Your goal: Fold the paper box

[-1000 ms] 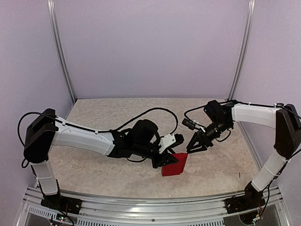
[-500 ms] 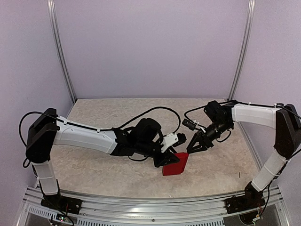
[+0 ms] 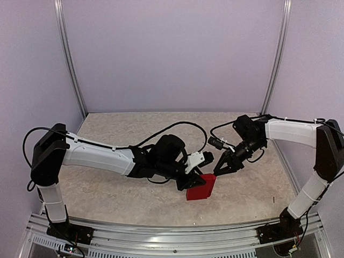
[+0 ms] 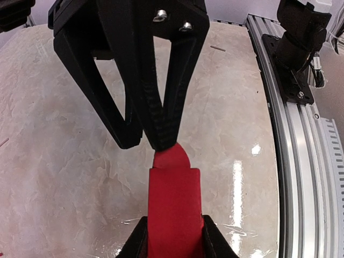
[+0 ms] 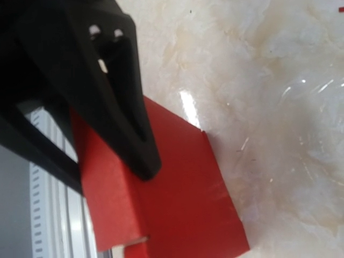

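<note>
Paper box [image 3: 202,189]: held up above the desk [image 3: 107,200] near the middle, slightly right, towards the near edge; partly folded, with its rounded tuck flap [image 4: 172,157] sticking out at the right end.
Left end effector [image 4: 174,243]: gripping the box, its fingers clamping both side walls.
Right end effector [image 3: 219,171]: fingers nearly together, tips meeting the flap; I cannot tell whether it is pinching card.
Step in hand: probably tucking the flap in.
Doing it well: bracing firmly without crushing the walls, pushing the flap over along its crease, going slowly so the thin card is not buckling.
</note>
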`<state>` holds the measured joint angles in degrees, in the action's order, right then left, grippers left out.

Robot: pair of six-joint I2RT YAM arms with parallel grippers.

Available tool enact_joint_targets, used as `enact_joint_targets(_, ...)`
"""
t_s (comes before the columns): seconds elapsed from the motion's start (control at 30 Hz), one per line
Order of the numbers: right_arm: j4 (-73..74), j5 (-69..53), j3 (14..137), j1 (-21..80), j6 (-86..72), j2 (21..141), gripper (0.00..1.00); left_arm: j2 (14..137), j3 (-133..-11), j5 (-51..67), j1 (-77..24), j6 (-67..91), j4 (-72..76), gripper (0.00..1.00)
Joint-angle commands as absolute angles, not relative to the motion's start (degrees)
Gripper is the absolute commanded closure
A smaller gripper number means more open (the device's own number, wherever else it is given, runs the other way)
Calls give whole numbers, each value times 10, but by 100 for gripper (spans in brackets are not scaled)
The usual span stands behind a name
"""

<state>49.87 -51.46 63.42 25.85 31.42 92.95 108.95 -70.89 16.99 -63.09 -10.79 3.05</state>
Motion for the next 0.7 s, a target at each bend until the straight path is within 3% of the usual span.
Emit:
enact_joint_targets(0.0, 496, -481, 622, 275, 300, 909, 75, 1131, -706, 146, -631, -104, -53, 72)
enact_joint_targets(0.67, 553, -505, 663, 270, 320, 937, 77, 1120, -686, 142, -632, -116, -44, 72)
